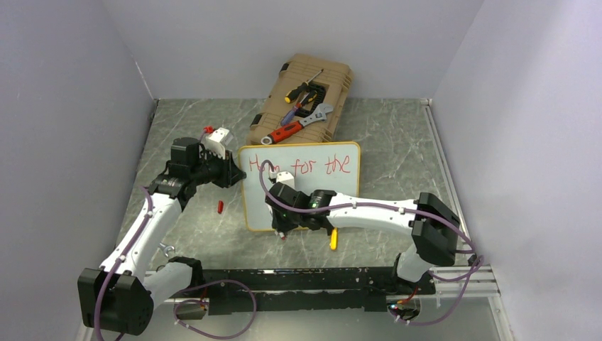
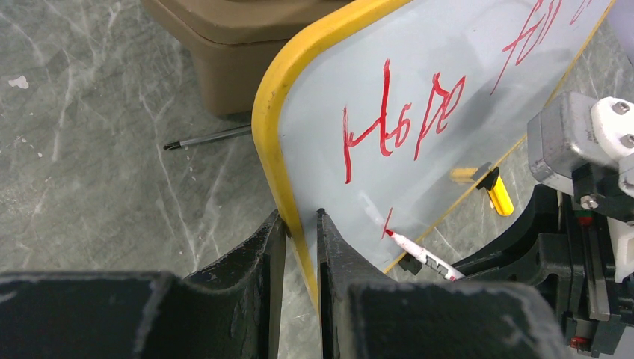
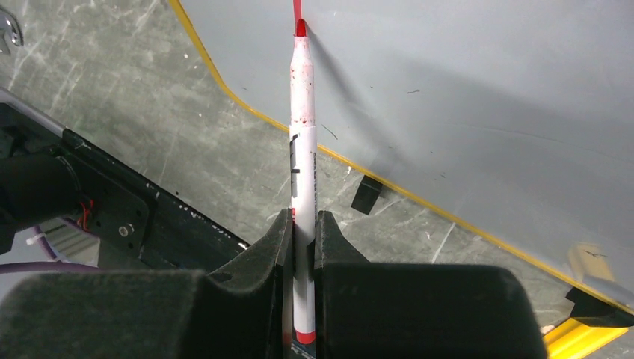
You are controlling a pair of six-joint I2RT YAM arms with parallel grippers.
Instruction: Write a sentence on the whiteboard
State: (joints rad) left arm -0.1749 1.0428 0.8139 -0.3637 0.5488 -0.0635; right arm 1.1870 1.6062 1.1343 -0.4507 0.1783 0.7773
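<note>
Left tool point(image 2: 300, 217): its two black fingers pinch the yellow left edge of the whiteboard point(image 1: 334, 192), one finger on each side.
Right tool point(image 3: 301, 217): it squeezes a white marker point(image 3: 302, 149), which sticks straight out between its fingers.
Marker tip: the red tip touches the whiteboard, low on the left part, under the word "Hope". A short red line sits at the tip.
Whiteboard: it stands tilted in the middle of the desk point(image 1: 397, 142), just in front of the tan tool case point(image 1: 334, 78).
Sentence point(image 2: 404, 123): red letters. The top line says "Hope for the".
Tool case: it is at the back of the desk, with tools on its lid.
Red cap point(image 1: 220, 207): it lies on the desk, left of the whiteboard.
</note>
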